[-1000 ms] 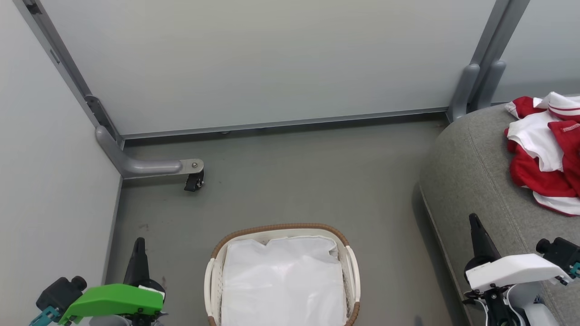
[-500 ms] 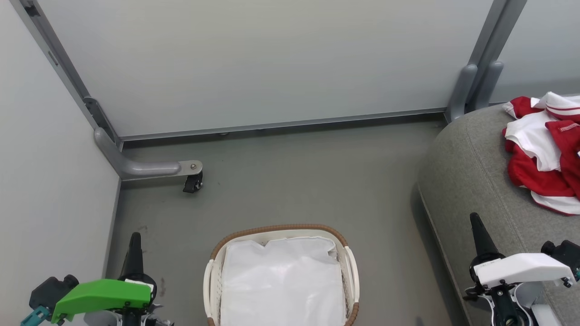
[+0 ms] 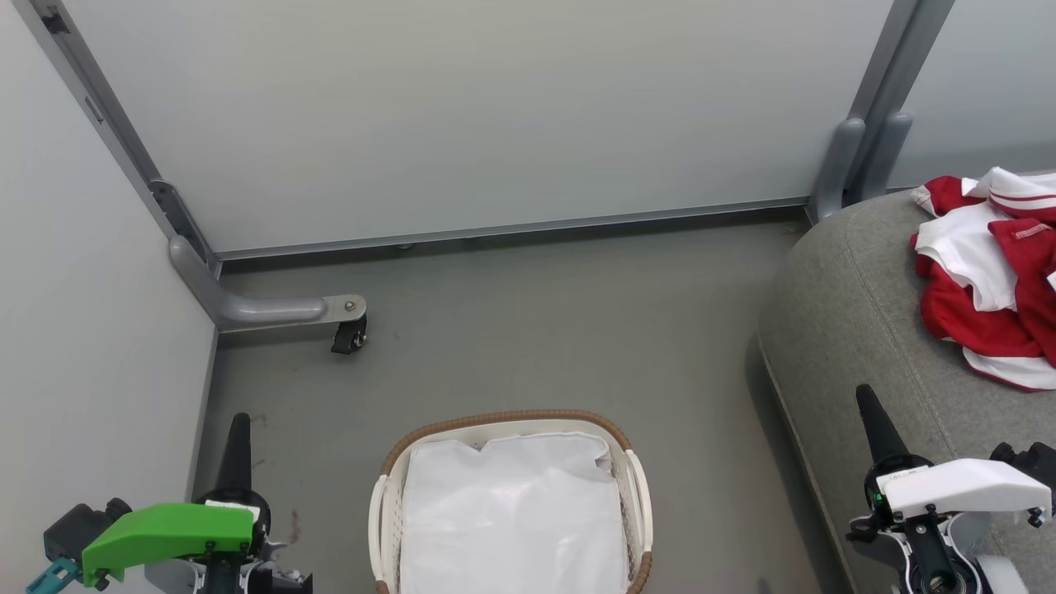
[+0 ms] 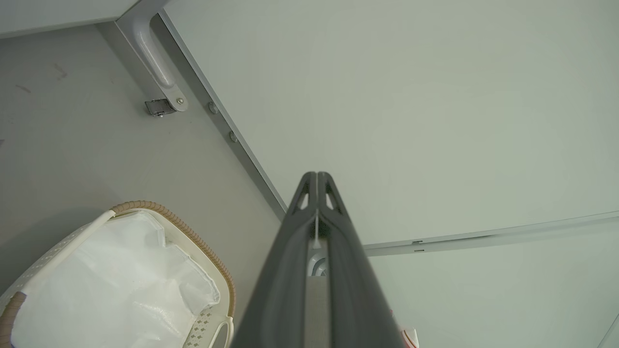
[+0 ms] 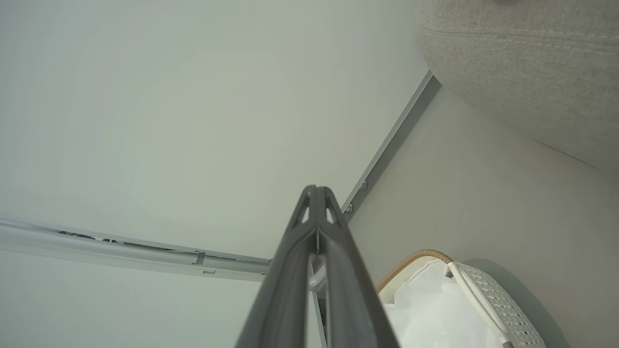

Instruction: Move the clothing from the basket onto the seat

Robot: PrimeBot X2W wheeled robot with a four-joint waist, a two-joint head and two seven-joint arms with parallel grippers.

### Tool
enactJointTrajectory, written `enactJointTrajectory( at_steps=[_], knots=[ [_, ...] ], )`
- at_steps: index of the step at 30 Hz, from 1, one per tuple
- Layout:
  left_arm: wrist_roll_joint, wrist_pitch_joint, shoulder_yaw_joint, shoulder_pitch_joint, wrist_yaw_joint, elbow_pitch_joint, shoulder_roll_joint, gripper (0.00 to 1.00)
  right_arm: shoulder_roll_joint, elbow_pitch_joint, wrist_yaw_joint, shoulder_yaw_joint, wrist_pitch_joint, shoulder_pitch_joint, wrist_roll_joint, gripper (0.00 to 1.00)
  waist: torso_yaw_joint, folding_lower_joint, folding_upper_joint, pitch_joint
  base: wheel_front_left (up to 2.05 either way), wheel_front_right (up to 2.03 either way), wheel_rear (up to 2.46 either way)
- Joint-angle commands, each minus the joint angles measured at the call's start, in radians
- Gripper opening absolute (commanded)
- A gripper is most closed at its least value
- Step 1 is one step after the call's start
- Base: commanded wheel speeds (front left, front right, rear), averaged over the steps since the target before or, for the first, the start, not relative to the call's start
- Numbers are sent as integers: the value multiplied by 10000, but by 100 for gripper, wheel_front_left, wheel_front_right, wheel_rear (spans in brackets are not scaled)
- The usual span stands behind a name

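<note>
While clothing (image 3: pixel 961 318) lies on seat (image 3: pixel 841 330), basket (image 3: pixel 511 417) stands well apart.

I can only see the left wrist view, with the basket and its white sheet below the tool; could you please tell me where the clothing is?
Observer: The clothing lies heaped on the seat, at the right edge of the head view.
Operator: Thank you. Where is that seat relative to the basket?
Observer: It is to the right of the basket, with a strip of bare floor between them.
Operator: And is the right tool carrying anything?
Observer: No; the right tool is shut, with its fingers together and nothing between them.
</note>
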Motion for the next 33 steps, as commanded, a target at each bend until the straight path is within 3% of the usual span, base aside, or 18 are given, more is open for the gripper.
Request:
enactJointTrajectory(
  at_steps=[1,33],
  knots=[
    [-249,65,58,-229,-57,-89,60,0,-68,-108,-6,-52,62,-178,273,0,-4,0,0,-3,0,0,0],
    [-2517,753,464,-401,-157,-230,66,0,-91,-255,-7,-171,735,-178,2993,0,-116,0,0,-79,0,0,0]
  ],
)
